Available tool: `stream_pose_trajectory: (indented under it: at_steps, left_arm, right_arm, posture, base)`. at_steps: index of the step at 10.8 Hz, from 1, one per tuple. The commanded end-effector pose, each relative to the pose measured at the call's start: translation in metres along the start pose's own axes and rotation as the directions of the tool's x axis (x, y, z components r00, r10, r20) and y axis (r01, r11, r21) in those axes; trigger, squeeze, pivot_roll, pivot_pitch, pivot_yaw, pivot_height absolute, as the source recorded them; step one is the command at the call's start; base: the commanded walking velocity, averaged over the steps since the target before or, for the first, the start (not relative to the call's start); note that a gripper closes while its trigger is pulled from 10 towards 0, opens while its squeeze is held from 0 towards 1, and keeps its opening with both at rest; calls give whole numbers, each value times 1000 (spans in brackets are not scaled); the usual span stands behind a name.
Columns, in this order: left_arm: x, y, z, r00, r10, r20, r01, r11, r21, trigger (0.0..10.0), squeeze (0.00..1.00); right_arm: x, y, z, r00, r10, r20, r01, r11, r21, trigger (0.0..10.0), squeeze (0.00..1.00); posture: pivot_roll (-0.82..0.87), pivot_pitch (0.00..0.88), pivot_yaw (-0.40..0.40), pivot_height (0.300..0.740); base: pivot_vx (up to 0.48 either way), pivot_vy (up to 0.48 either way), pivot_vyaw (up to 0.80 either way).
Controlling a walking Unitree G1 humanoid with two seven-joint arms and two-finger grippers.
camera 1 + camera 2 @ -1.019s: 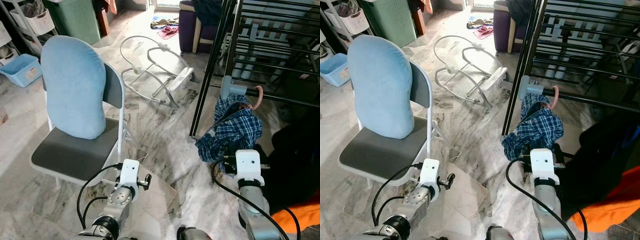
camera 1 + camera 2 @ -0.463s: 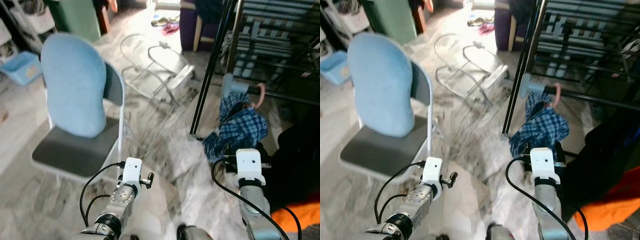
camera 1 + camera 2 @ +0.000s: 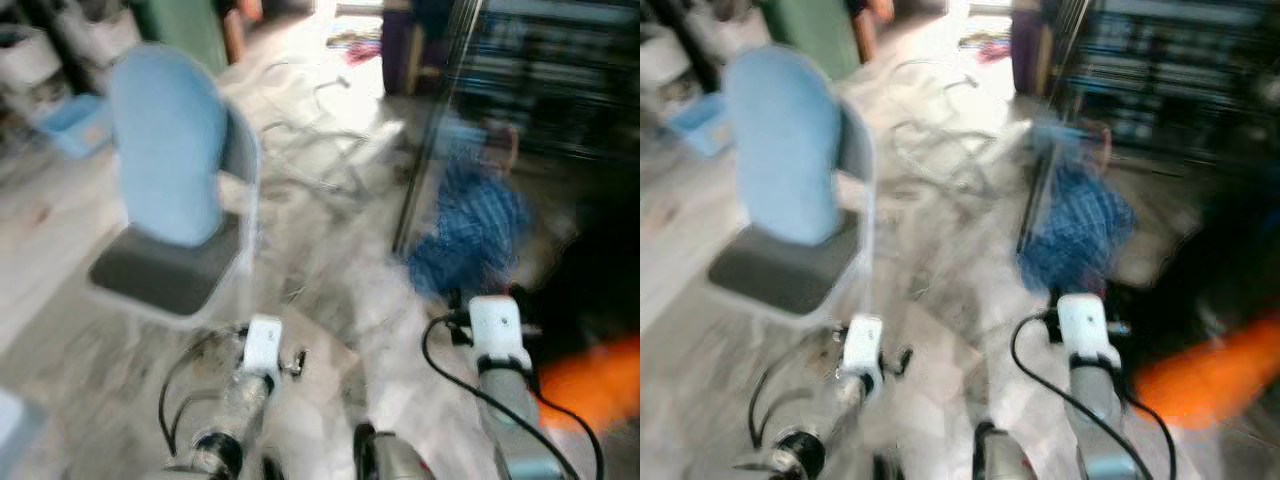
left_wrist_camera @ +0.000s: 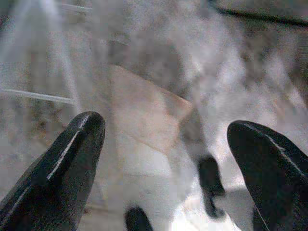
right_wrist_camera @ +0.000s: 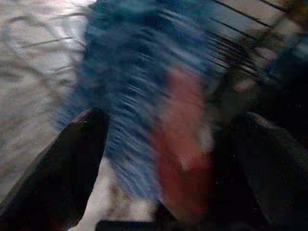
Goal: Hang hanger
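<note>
The right gripper (image 5: pixel 163 159) has its two black fingers (image 5: pixel 72 163) spread wide, and between them hangs a blurred blue plaid shirt (image 5: pixel 130 86) with a reddish piece at its middle that may be the hanger, though the blur keeps me from telling. In the head views that arm's white wrist housing (image 3: pixel 497 322) sits just below the same plaid shirt (image 3: pixel 470 225), which droops against the black upright of the drying rack (image 3: pixel 425 150) with a pinkish hook-like shape (image 3: pixel 505 140) at its top. An orange cloth (image 3: pixel 590 375) shows beside dark fabric at the right edge of the head views. The left gripper (image 4: pixel 163 159) is also spread wide, its fingers (image 4: pixel 67 163) well apart, holding nothing and aimed at the marbled floor (image 4: pixel 144 120), where a pale, peach-toned tile stands out. Its white wrist housing (image 3: pixel 262 342) shows low in the head view, near the front of a folding chair (image 3: pixel 165 275) with a grey seat and a light blue cushion (image 3: pixel 170 140) leaning upright on its backrest. Farther back on the floor lie a white wire frame (image 3: pixel 320 130) and a blue basket (image 3: pixel 80 125). All views are heavily smeared.
</note>
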State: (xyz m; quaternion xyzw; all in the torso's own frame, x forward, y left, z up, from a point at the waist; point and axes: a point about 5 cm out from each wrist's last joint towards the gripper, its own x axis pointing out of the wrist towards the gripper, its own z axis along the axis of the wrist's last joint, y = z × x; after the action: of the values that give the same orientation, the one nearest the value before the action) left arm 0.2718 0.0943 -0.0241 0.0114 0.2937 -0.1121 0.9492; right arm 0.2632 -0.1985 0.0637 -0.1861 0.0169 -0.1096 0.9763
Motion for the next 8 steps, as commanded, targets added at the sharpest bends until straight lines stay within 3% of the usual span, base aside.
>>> stream_pose_trajectory:
  at_steps: [1,4,6,8]
  left_arm:
    - [-1,3,-4,1000,11,-18,-10,1000,12,10000,0]
    - [-1,5,-4,1000,13,-22,-13,1000,20,10000,0]
    - [-2,8,-8,999,18,-39,-17,999,43,10000,0]
    - [-9,21,-27,991,56,-120,-40,991,128,10000,0]
  right_arm:
    - [-5,0,-2,1000,-4,-11,4,1000,1,10000,0]
    - [-5,2,-8,1000,10,-29,-10,1000,-6,10000,0]
    - [-13,10,-38,989,79,-125,-83,996,-31,10000,0]
    - [-26,24,-69,946,197,-257,-206,979,-6,10000,0]
  posture:
    - [-264,112,49,740]
    - [-261,110,50,740]
    - [-251,99,48,740]
    - [-226,86,33,740]
  base:
    - [-428,0,0]
    - [-401,0,0]
    - [-182,0,0]
    - [0,0,0]
